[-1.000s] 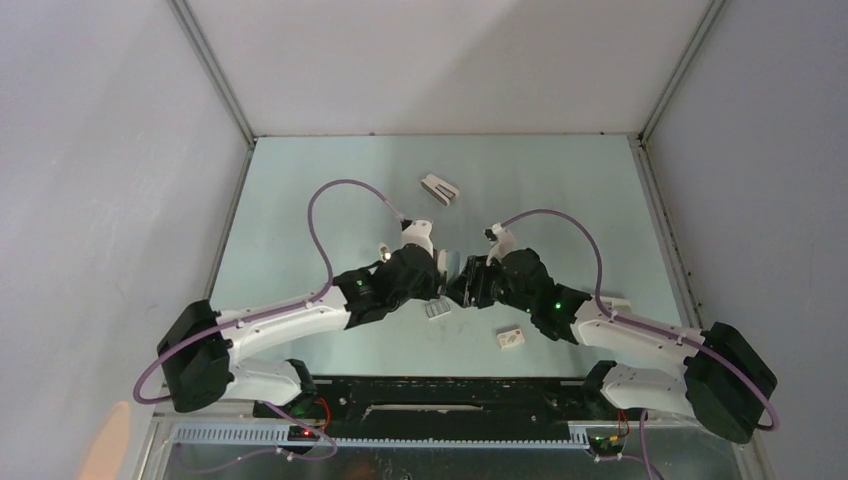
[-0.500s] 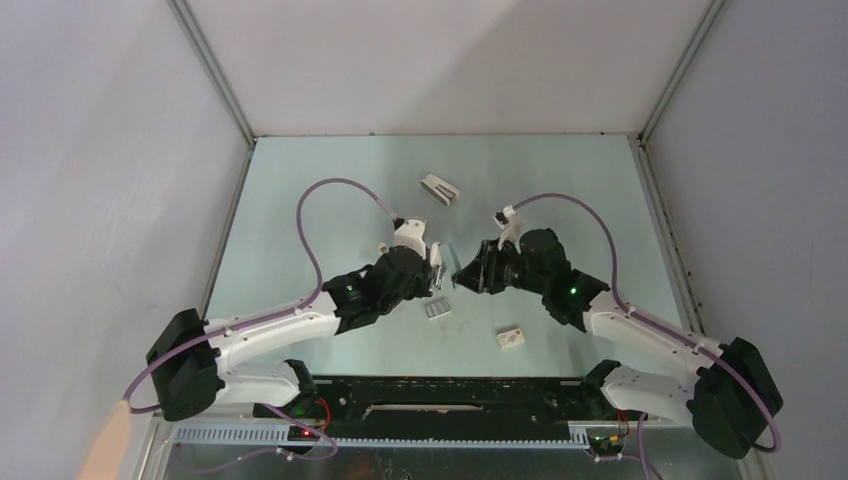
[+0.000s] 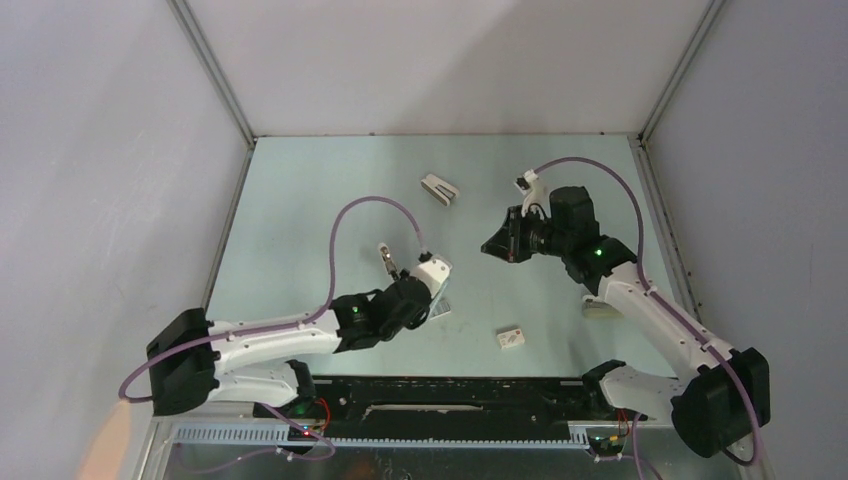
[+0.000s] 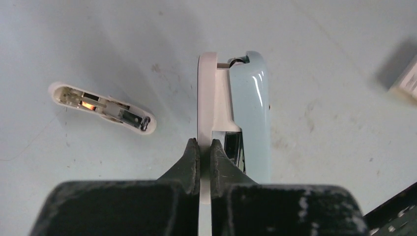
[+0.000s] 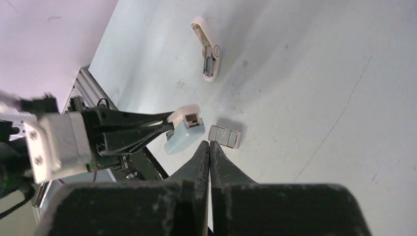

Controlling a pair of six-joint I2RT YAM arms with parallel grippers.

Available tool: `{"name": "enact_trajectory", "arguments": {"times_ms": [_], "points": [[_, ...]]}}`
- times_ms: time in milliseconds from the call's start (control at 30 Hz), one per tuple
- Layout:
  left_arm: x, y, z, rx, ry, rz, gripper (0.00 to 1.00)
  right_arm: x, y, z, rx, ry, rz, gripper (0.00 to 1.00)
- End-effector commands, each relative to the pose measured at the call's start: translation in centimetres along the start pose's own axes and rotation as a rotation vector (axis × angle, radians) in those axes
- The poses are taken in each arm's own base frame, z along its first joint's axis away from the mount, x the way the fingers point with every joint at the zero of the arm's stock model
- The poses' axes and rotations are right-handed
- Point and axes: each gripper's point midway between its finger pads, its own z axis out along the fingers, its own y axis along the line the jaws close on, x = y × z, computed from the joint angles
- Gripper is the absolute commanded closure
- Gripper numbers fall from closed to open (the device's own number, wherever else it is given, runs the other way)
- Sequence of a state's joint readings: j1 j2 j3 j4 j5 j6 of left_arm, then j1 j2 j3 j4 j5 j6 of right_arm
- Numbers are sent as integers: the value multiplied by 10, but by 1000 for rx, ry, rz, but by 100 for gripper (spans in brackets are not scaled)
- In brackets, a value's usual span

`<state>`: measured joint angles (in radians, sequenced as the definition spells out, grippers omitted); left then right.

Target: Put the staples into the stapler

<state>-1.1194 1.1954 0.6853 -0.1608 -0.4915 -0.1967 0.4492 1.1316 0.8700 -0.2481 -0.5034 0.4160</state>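
1. Left wrist view: the left gripper [image 4: 203, 142] is pinched almost closed on the thin white plate of the stapler [image 4: 250, 103]. The stapler's pale grey-green body runs alongside, toward 1 o'clock from the fingertips. The white wedge stapler [image 4: 103, 108] lies on the table [image 4: 319, 39] at 9 o'clock, well apart. The hold is on that one slim plate, so the body could swing on its hinge or twist out of the grip once anything presses on it.

2. Right wrist view: the right gripper [image 5: 210, 143] has its fingers pressed together with nothing between them. The staples [image 5: 225, 136] lie flat on the table at 2 o'clock from the fingertips, just beside the stapler's white end, which sits at 11 o'clock. If the closed fingers come down here they would shove the staples rather than take them. The block is low and flat, so a poor pinch could scrape the table, skid it away or break it apart.

3. Top view: the right gripper stands at 2 o'clock from the left one, well apart. The staples are mostly hidden under the left wrist. A small white box [image 3: 511, 338] lies at 4 o'clock from them and could be mistaken for them. I cannot tell whether the stapler's channel is open. If it is not, the staples would jam at its mouth.
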Motion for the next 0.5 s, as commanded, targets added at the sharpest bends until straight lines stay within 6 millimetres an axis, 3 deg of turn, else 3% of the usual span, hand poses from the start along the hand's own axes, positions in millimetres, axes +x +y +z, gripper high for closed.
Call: {"name": "enact_trajectory", "arguments": {"times_ms": [0, 167, 367, 467], "points": [[-12, 1, -9, -1, -76, 108, 100, -11, 4, -6, -58, 30, -28, 100], [-26, 21, -11, -152, -87, -9, 100, -3, 7, -1, -65, 40, 7, 96], [-53, 17, -9, -163, -135, -196, 100, 29, 29, 15, -150, -63, 62, 54], [-63, 14, -9, -134, -152, -296, 100, 44, 37, 26, -133, -86, 36, 38]]}}
